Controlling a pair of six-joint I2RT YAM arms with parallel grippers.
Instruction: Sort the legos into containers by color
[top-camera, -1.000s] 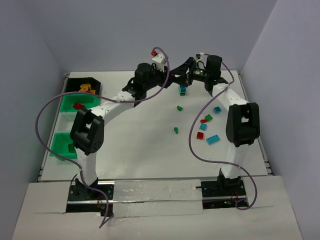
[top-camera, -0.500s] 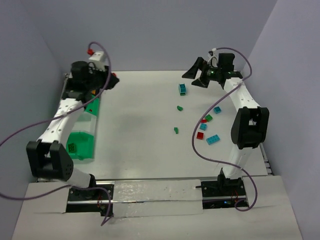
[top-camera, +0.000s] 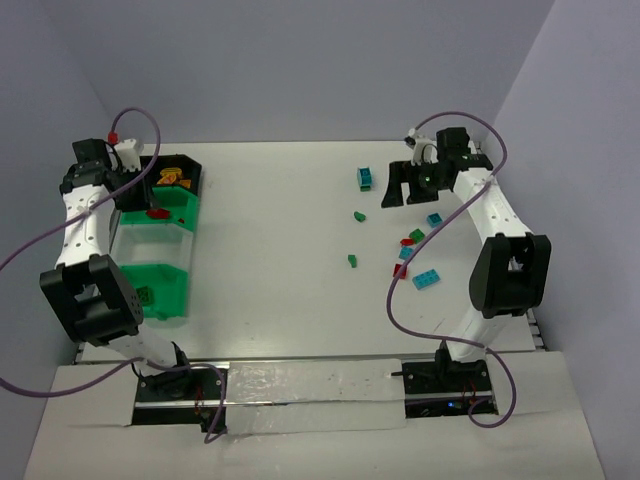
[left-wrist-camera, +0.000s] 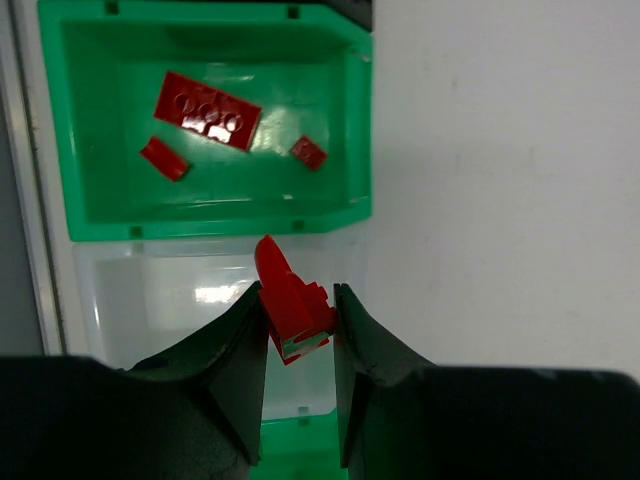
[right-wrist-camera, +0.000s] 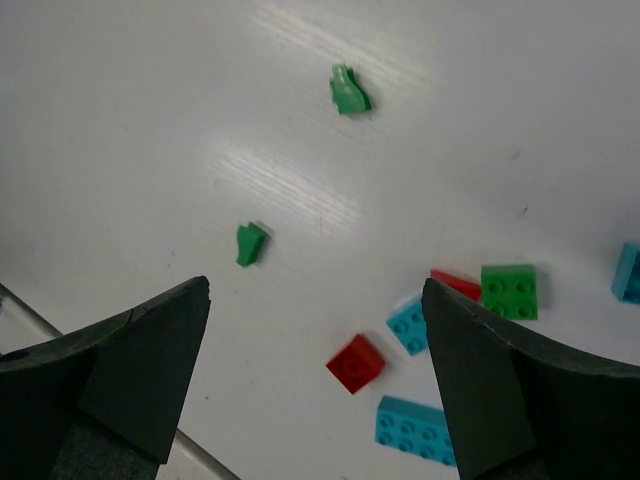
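Observation:
My left gripper (left-wrist-camera: 300, 318) is shut on a red lego (left-wrist-camera: 290, 305). It hangs over a pale translucent container (left-wrist-camera: 150, 295), just short of a green container (left-wrist-camera: 215, 222) that holds three red legos (left-wrist-camera: 208, 110). From above, the left gripper (top-camera: 135, 190) is at the far left by the black container (top-camera: 188, 166), which holds yellow-orange pieces. My right gripper (right-wrist-camera: 315, 288) is open and empty above loose legos: a red one (right-wrist-camera: 356, 363), teal ones (right-wrist-camera: 418, 425) and small green ones (right-wrist-camera: 250, 244). In the top view the right gripper (top-camera: 398, 192) hovers beside that scatter.
The containers stand in a row along the left table edge, with another green one (top-camera: 160, 295) nearest the arm bases. A separate teal lego (top-camera: 365, 179) lies at the back. Purple cables loop off both arms. Grey walls enclose the table.
The left arm swung from the middle back of the table to the containers at the left, carrying the red lego. The right gripper opened wide and moved over the loose legos.

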